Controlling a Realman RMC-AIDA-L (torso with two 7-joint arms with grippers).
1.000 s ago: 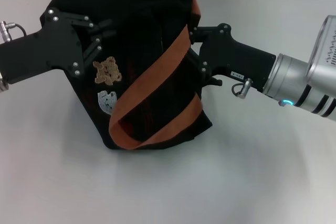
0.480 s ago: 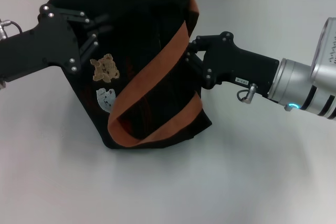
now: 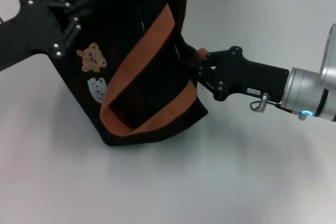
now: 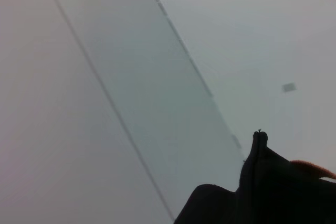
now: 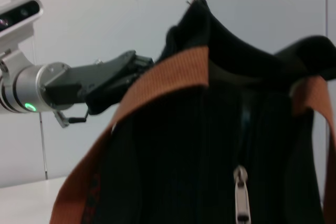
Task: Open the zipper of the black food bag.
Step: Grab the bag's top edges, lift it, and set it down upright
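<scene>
The black food bag sits tilted on the white table, its 2 orange-brown handles draped across the near face beside the bear patches. The right gripper presses against the bag's right side; its jaws grip the fabric. Farther back, the left gripper meets the bag's upper left corner, also gripping it. A silver zipper pull hangs on the black fabric in the right wrist view.
</scene>
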